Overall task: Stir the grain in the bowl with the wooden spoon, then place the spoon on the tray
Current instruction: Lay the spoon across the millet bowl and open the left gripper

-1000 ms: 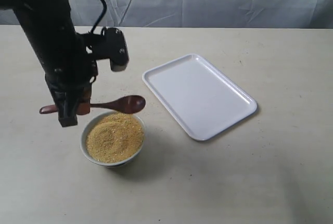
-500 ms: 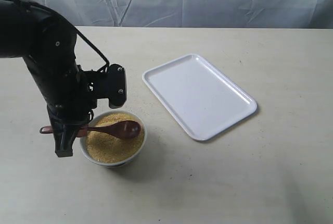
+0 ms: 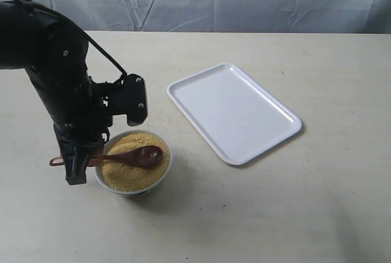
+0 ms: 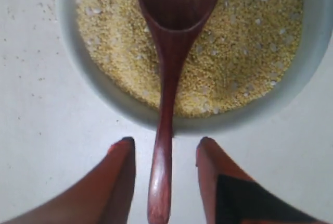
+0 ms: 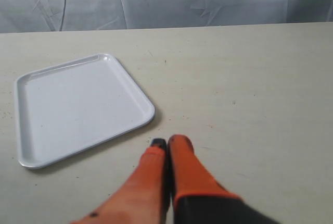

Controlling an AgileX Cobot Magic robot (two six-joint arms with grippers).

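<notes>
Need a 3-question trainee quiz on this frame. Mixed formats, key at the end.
1. Where does the spoon head rest?
2. The right gripper is: A) open, B) shut and empty, C) shut on the spoon.
3. True or false: nothing lies on the tray.
Key: 1. On the grain in the bowl. 2. B. 3. True.
</notes>
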